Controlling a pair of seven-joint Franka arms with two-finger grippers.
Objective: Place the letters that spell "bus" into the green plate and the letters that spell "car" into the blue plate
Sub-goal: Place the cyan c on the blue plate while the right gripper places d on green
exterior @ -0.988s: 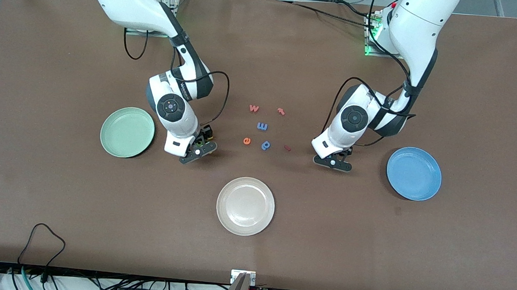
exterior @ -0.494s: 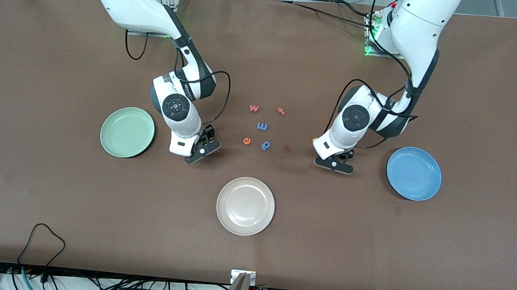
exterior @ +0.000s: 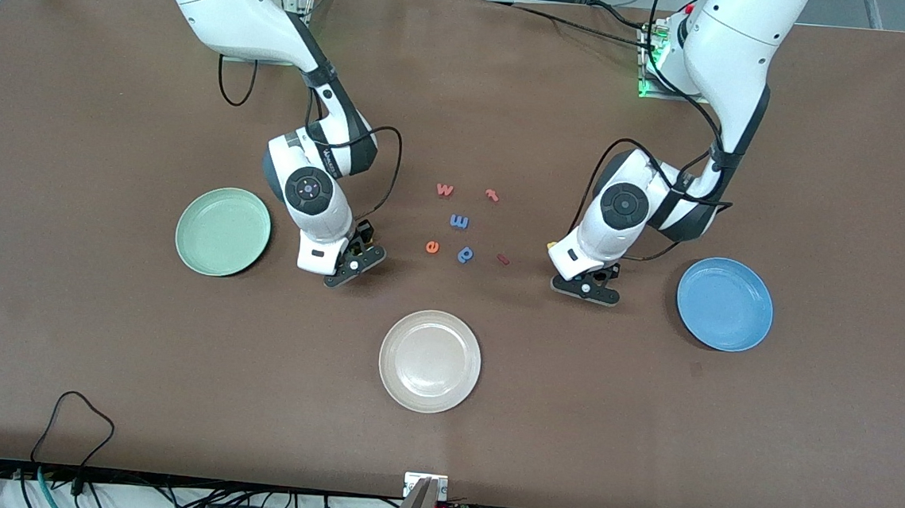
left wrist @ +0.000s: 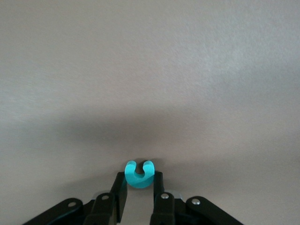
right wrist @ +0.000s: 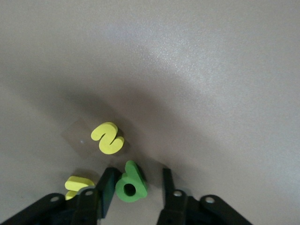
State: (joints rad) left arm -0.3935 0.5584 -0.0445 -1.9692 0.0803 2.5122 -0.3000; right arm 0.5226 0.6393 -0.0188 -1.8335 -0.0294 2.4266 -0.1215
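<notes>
Low over the table beside the green plate (exterior: pixel 223 231), my right gripper (exterior: pixel 352 265) is open. In the right wrist view the green "b" (right wrist: pixel 130 185) lies between its fingers (right wrist: pixel 107 187), against one and apart from the other. A yellow "s" (right wrist: pixel 108 138) lies just ahead of the right gripper (right wrist: pixel 138 180), and another yellow letter (right wrist: pixel 77 183) shows partly beside one finger. My left gripper (exterior: pixel 587 289) is down near the blue plate (exterior: pixel 724 304). In the left wrist view the left gripper (left wrist: pixel 139 180) is shut on the teal "c" (left wrist: pixel 139 174).
Between the arms lie an orange "w" (exterior: pixel 444 190), a red "t" (exterior: pixel 492 195), a blue "m" (exterior: pixel 459 222), an orange "e" (exterior: pixel 432 246), a blue "p" (exterior: pixel 465 253) and a dark red piece (exterior: pixel 503 259). A cream plate (exterior: pixel 430 361) sits nearer the camera.
My right hand has come down a little. The left hand has hardly moved.
</notes>
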